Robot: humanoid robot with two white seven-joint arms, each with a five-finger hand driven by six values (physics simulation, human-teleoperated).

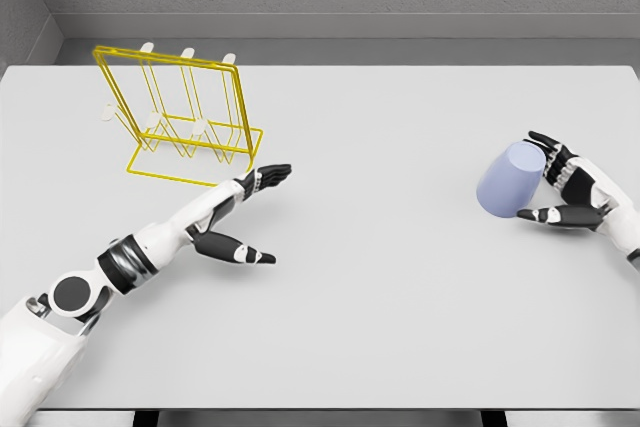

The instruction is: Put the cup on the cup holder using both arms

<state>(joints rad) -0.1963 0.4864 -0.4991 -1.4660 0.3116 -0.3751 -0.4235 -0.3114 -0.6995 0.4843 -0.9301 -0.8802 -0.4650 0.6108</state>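
Note:
A lavender cup (pixel 503 187) sits tilted at the right side of the white table (pixel 400 307), its wide end toward the lower left. My right hand (pixel 527 175) comes in from the right edge and is open around the cup's right side, not yet holding it, fingers (pixel 549 146) behind and thumb in front. The yellow wire cup holder (pixel 185 117), with white-tipped pegs, stands upright at the far left of the table. My left hand (pixel 279 214) reaches out open, just right of and in front of the holder's base, holding nothing.
A grey wall runs behind the table's far edge. The table's front edge lies along the bottom of the view. A wide stretch of bare tabletop separates the two hands.

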